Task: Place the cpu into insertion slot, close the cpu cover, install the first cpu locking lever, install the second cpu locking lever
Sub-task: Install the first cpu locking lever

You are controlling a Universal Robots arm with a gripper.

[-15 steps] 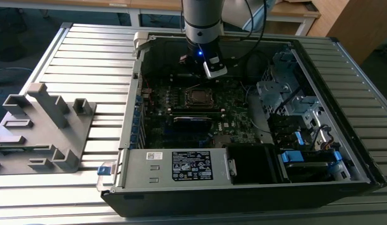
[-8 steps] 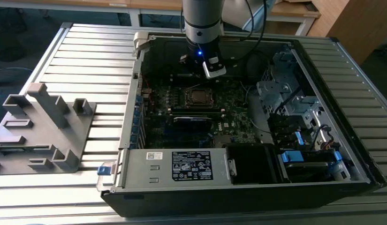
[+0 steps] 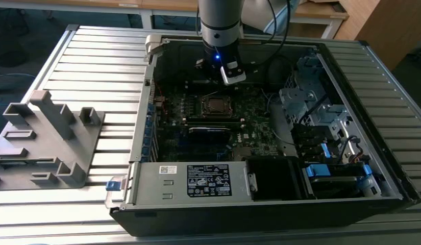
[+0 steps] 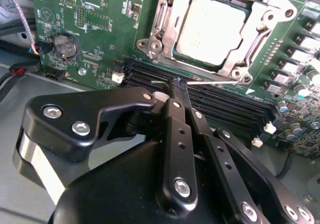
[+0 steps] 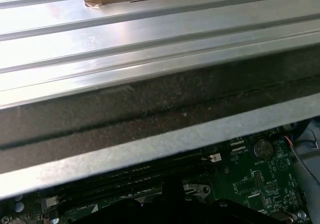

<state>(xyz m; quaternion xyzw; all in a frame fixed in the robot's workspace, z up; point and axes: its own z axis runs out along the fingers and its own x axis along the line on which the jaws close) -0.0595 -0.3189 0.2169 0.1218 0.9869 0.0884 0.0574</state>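
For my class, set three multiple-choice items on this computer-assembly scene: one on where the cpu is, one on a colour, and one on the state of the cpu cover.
1. Where is the cpu?
A. On the grey fixture beside the case
B. Seated on the motherboard
C. On top of the power supply

2. What colour is the motherboard?
A. Green
B. Red
C. Blue

3. How does the cpu cover stand?
A. Raised upright on its hinge
B. Taken off and lying on the table
C. Lowered around the cpu

Answers:
1. B. The second wrist view shows the cpu sitting on the motherboard inside its metal frame.
2. A. The motherboard is green in both wrist views.
3. C. The cpu cover lies flat, with the cpu's top showing through its window.
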